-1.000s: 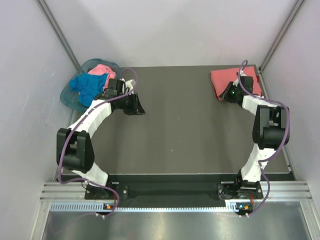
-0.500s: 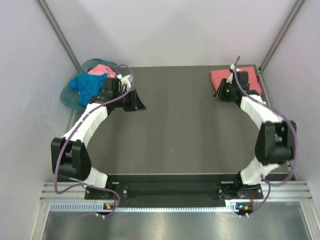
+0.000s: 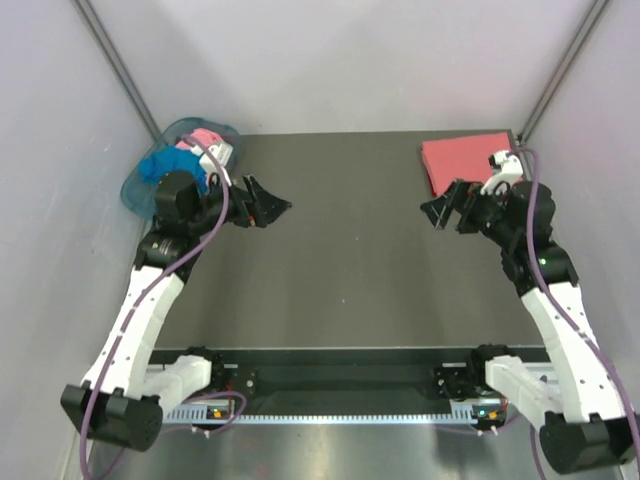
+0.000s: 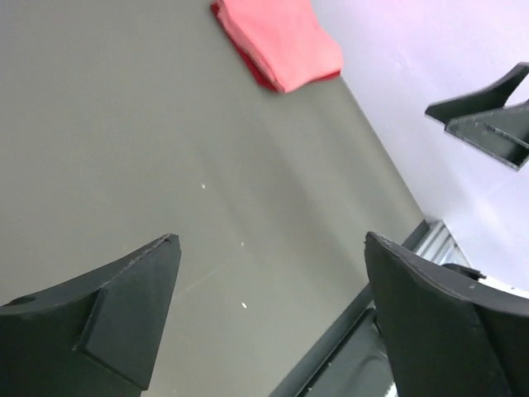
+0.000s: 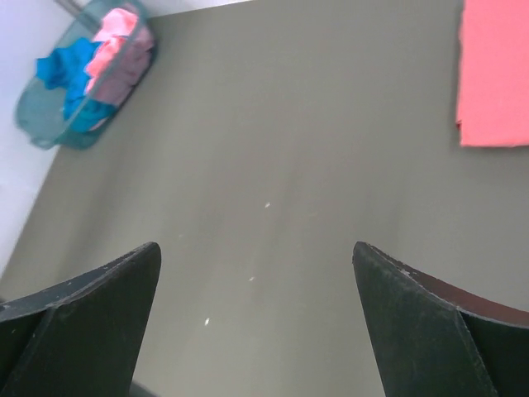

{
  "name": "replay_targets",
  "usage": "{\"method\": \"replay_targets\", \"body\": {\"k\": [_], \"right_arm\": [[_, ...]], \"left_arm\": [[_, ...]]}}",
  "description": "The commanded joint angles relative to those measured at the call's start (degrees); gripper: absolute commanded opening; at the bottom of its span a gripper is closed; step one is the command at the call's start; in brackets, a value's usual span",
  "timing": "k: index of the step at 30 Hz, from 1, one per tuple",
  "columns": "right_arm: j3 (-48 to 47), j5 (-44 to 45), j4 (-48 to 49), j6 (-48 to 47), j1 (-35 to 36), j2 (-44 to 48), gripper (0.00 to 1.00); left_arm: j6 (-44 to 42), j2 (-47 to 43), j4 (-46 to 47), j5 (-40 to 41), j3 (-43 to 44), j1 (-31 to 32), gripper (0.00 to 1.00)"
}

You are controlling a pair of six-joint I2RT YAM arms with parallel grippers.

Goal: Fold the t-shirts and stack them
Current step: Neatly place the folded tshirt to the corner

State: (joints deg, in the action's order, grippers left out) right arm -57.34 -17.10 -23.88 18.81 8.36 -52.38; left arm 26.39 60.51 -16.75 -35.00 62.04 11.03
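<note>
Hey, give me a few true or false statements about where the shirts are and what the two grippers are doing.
1. Both the left gripper and the right gripper are open and empty. True.
2. The folded salmon shirt lies in the teal basket. False: it lies on the table, at its far right corner.
3. A blue shirt is in the basket. True.
4. The right gripper holds the light pink shirt. False: that shirt is in the basket.

Right wrist: we see the right gripper (image 5: 254, 248) with jaws wide apart over the table (image 5: 289, 149).
At 10 o'clock the basket (image 5: 40, 131) holds a blue t-shirt (image 5: 62, 70) and a pink t-shirt (image 5: 111, 45); the folded salmon-coral t-shirt (image 5: 496, 74) lies flat at 2 o'clock.
</note>
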Motion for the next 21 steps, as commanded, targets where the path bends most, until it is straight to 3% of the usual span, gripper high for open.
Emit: {"method": "replay_targets", "body": {"k": [1,6,21], "right_arm": [[1.44,-3.72,-0.9,3.25,0.17,4.39,1.0],[-0.4,-2.41,-4.59,5.45,0.17,5.44,1.0],[1.79,-1.7,-2.66,6.15,0.25,11.07,1.0]], "left_arm": [[-0.46,-4.16,1.46,2.31,-1.48,-0.22,0.99],[-0.64,-7.95,-0.73,3.54,-1.57,-0.22,0.99],[-2.05,-10.85,-3.29,4.42,0.01,-0.22,0.99]]}}
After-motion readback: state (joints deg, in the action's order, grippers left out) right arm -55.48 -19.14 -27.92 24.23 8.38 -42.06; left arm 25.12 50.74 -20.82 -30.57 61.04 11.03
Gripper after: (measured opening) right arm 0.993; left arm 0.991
